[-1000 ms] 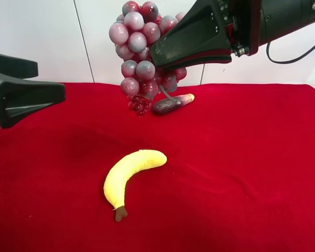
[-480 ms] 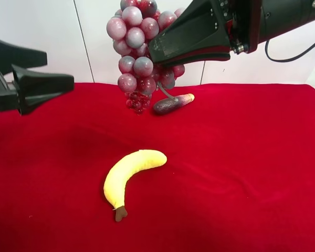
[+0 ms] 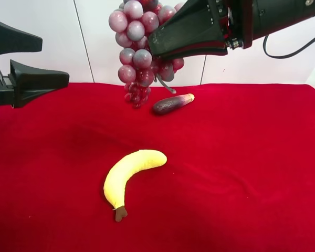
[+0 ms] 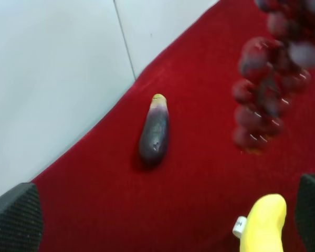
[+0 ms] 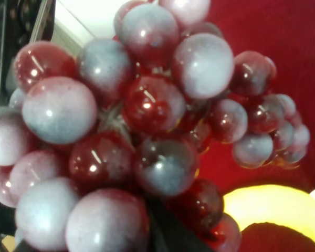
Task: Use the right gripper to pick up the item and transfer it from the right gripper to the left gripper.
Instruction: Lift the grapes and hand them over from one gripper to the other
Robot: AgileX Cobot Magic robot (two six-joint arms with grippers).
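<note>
While I am scanning the high camera from its left side, the left gripper [image 3: 53,60], a black pincer with angular blocky jaws, is sitting higher than a second ago. Its jaws are spread wider, with the mouth pointing toward the load. Next along, the bunch of round dark-red and frosty grey-purple toy grapes [image 3: 142,59] is hanging in the air against the white wall panel [image 3: 94,47]. It is riding a little higher than before and is clear of the red velvet cloth [image 3: 252,157]. The right gripper [image 3: 156,46], black on a thick arm, is pinching the bunch near its top. The contact is hidden behind the jaw, so I am judging that from how the bunch is dangling. I am reading the pickup as done and the handover as approaching, with open air left between the spread jaws and the grapes.

The left wrist camera is showing the bunch ahead with nothing in between. Lower down, the yellow plush banana [image 3: 128,170] is lying mid-cloth. The dark purple eggplant-shaped piece with a tan tip [image 3: 170,103] is lying just beside the bunch's lower end, apart from it. The wall is standing behind the bunch, and the cloth's back edge is running beneath it. So I am favouring a level sideways approach rather than any push backward.
</note>
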